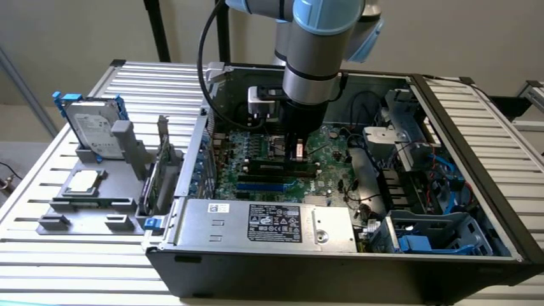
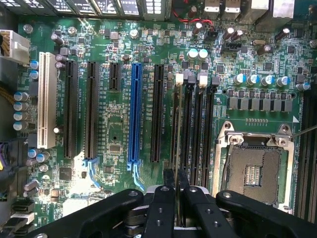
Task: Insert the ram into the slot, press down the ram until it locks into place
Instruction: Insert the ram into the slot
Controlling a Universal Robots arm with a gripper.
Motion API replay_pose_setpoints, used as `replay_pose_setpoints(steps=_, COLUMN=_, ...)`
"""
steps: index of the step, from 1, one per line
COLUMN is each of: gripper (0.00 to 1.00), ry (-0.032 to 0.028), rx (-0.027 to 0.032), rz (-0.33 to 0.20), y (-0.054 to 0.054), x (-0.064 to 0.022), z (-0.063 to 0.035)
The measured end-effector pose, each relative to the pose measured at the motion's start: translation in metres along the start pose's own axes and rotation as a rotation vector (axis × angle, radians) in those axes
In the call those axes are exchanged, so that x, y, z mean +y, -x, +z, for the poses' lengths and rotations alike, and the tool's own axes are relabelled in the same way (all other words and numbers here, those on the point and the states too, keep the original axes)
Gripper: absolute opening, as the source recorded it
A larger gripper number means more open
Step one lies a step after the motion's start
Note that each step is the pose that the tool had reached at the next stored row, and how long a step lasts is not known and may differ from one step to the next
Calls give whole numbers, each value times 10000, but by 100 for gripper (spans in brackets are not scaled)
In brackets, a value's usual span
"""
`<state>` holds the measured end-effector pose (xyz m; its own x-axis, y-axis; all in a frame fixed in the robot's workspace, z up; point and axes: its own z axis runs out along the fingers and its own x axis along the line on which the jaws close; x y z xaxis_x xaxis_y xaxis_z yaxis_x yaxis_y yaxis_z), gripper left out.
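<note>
**A:** The gripper (image 2: pixel 175 178): what has it got?

**B:** Its black fingers (image 2: pixel 161 208) are pinched together on the ram (image 2: pixel 177 134), seen edge-on as a thin pale line running out from the tips.

**A:** Start big. What's around it?

**B:** A black sheet-metal computer case (image 1: pixel 255 274), open on top, with the arm (image 1: pixel 306 70) reaching down into it. Inside lies the green motherboard (image 2: pixel 114 124), glossy and crowded with solder points and little metal cans.

**A:** And the slot?

**B:** Four long black plastic sockets lie parallel beside the square silver CPU socket (image 2: pixel 252 168). The ram is in line with the slot (image 2: pixel 173 114) farthest from that socket. Whether it is seated or just above it, I cannot tell.

**A:** How will the stick handle?

**B:** Light, I'd judge, and stiff along its length, but thin and brittle if twisted. The flat faces near the upper edge look the safest hold, and any pressure ought to be even and square to the board.

**A:** Smallest thing?

**B:** The white latch tab (image 2: pixel 179 78) at the slot's end, made of small hard plastic.
</note>
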<state>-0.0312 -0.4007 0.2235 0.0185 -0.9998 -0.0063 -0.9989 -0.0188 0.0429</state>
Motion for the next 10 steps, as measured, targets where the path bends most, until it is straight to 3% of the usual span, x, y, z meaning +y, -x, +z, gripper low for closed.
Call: replay_pose_setpoints(steps=10, gripper=13, ry=-1, rx=-4, rz=91, y=0, x=0, z=6)
